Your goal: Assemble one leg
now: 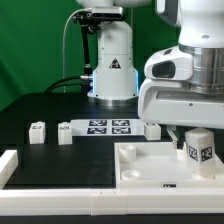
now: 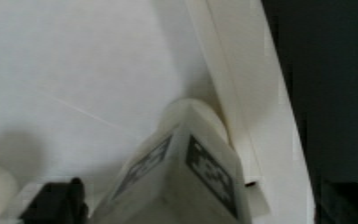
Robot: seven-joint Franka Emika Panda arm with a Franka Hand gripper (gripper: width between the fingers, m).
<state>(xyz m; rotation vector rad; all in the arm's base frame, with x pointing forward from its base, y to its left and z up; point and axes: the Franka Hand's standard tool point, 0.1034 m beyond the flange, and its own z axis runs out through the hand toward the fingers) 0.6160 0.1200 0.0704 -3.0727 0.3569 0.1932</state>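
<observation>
A white leg [image 1: 199, 149] with a black-and-white tag stands upright on the near right corner of the large white square board [image 1: 140, 170]. My gripper [image 1: 192, 140] hangs right over the leg, with the fingers down beside it. In the wrist view the leg [image 2: 190, 165] rises between the fingers, next to the board's raised rim [image 2: 243, 90]. My gripper [image 2: 197, 208] is open, and a strip of white board shows between the dark left finger [image 2: 55, 202] and the leg. Three more legs [image 1: 38, 130] [image 1: 65, 131] [image 1: 150, 128] lie on the black table.
The marker board [image 1: 110, 126] lies behind the square board. The arm's white base [image 1: 112, 65] stands at the back centre. A white raised border [image 1: 8, 165] lies at the exterior view's near left. The black table [image 2: 336, 80] shows beyond the rim.
</observation>
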